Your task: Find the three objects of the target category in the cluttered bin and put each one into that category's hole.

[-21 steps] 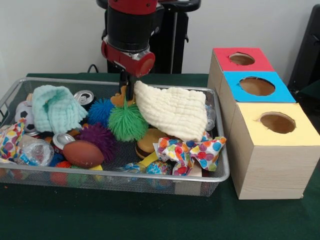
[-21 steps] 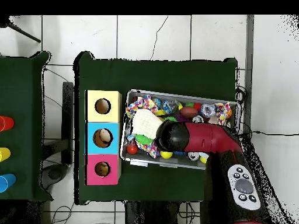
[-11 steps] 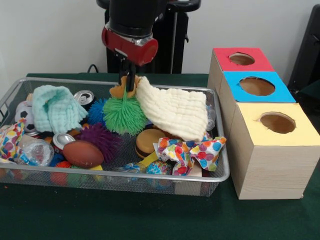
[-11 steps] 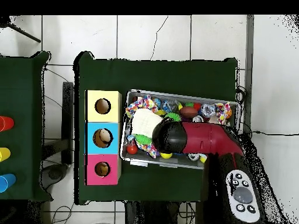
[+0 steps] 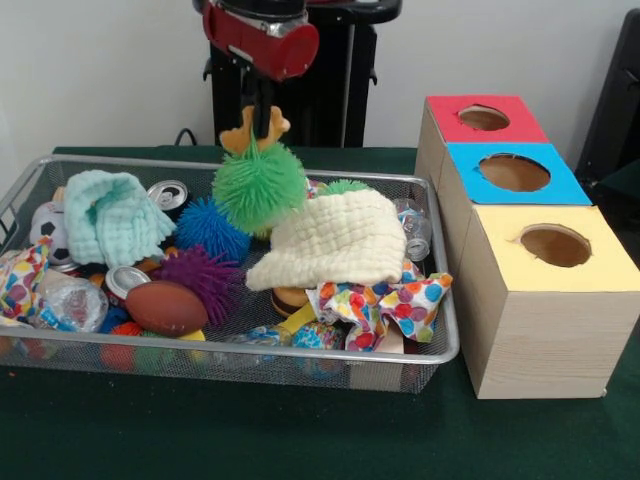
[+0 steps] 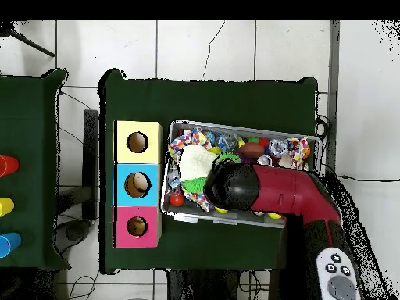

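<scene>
Gripping the green spiky ball [image 5: 259, 185] by its strands, together with a tan toy, my gripper [image 5: 262, 108] has its jaws closed narrow on both, ball hanging clear above the mesh bin [image 5: 40, 172], free of the clutter. I judge this as the carry step: one pick is made, drop not yet done. Next move calls for a swing toward 3 o'clock in the front view, over to the boxes, then lining the ball up above one hole before letting go; which hole fits its category I can't tell from here. Risk I see: grip is on the ball's strands and the tan toy together, so the ball could swing or slip. Directly below the ball, at 6 o'clock, lies the cream cloth [image 5: 335, 240] draped over other items. At 9 o'clock of it are a blue spiky ball [image 5: 206, 226], a purple spiky ball [image 5: 195, 274], a brown football [image 5: 166, 307], a mint cloth [image 5: 115, 216], cans and a crumpled dotted wrapper [image 5: 385, 303]. Boxes stand just beside the bin: red box [image 5: 480, 120] far, blue box [image 5: 512, 173] middle, yellow box [image 5: 553, 246] near. From overhead, something pale sits inside the blue box's hole [image 6: 138, 184]; the other holes look dark, contents unclear.
</scene>
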### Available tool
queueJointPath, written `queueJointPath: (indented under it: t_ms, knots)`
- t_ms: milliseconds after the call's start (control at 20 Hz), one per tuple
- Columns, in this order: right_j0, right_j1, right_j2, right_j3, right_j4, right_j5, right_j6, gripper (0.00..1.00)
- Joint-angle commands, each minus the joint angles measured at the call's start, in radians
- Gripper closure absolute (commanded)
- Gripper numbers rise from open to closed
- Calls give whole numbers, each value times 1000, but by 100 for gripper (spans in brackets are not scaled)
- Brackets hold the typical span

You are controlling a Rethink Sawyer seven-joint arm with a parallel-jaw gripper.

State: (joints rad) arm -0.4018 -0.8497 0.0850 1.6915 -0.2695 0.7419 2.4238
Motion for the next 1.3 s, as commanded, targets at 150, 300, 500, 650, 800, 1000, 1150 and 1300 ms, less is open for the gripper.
queueJointPath:
  t_ms: [150,300,500,650,800,1000,1150,1300]
  knots:
    - [-66,-24,87,99,51,128,-135,100]
    - [-62,22,96,108,32,30,-96,100]
    - [-35,100,81,102,0,-107,-15,100]
    - [-13,133,67,98,-5,-161,23,100]
    - [-5,167,57,81,-11,-200,27,100]
    - [12,188,47,72,3,-219,32,100]
    - [19,226,36,52,4,-248,39,100]
    - [29,268,29,37,7,-282,55,100]
